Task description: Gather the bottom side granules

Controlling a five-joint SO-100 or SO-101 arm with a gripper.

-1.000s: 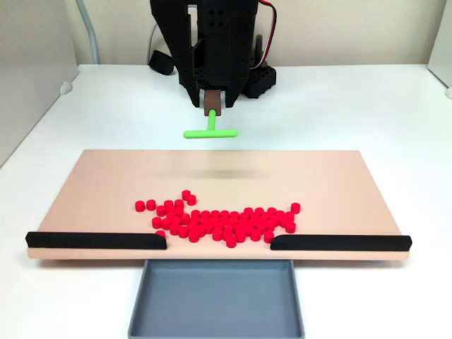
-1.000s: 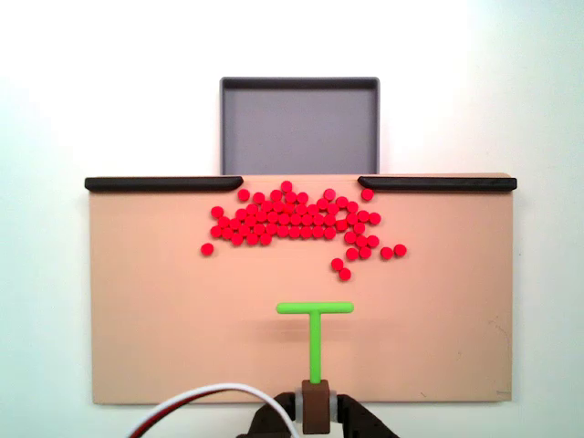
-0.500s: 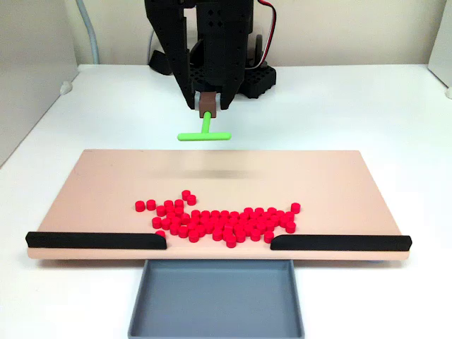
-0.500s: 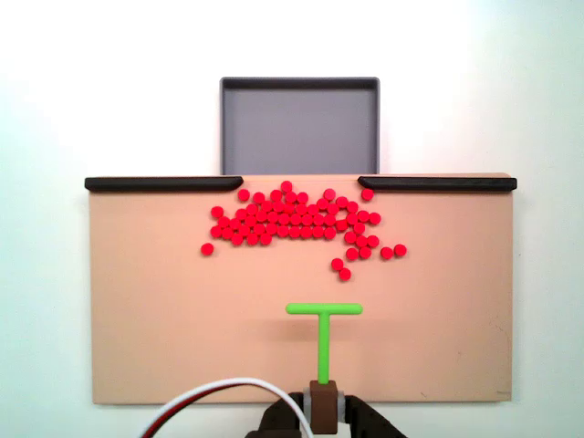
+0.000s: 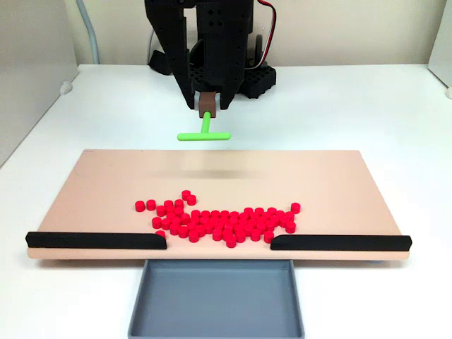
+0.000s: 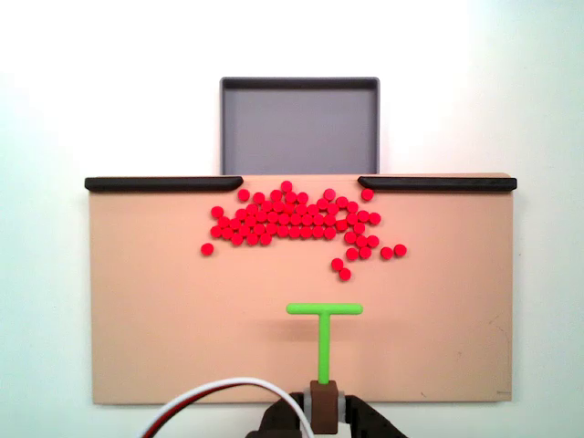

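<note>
We are looking at a black two-finger gripper (image 5: 207, 106) hanging above the white desk (image 5: 339, 106), its jaws pinching the small brown block (image 5: 207, 104) that caps the stem of a bright green T-shaped plastic tool (image 5: 203, 134). In the fixed view from the front, the tool is hanging clear of the far edge of the flat peach-coloured board (image 5: 106, 183), casting a faint shadow on it. In the fixed view from above, the tool's crossbar (image 6: 324, 308) is sitting over the board's lower middle, well apart from the granules, with the stem running down to the gripper (image 6: 321, 401) at the frame's bottom edge, where a white cable (image 6: 214, 388) is looping in beside it.

The tiny bright red cylindrical granules (image 5: 219, 220) are lying in a loose band across the board, near the gap between two long black strips (image 5: 95, 240) lining its near edge in the front view. From above, the cluster (image 6: 292, 217) is lying just below those strips (image 6: 162, 183), with a few stragglers trailing toward the lower right and one bead alone at the left. A shallow grey rectangular tray (image 5: 216, 296) is resting on the desk just beyond that gap, touching the board's edge
</note>
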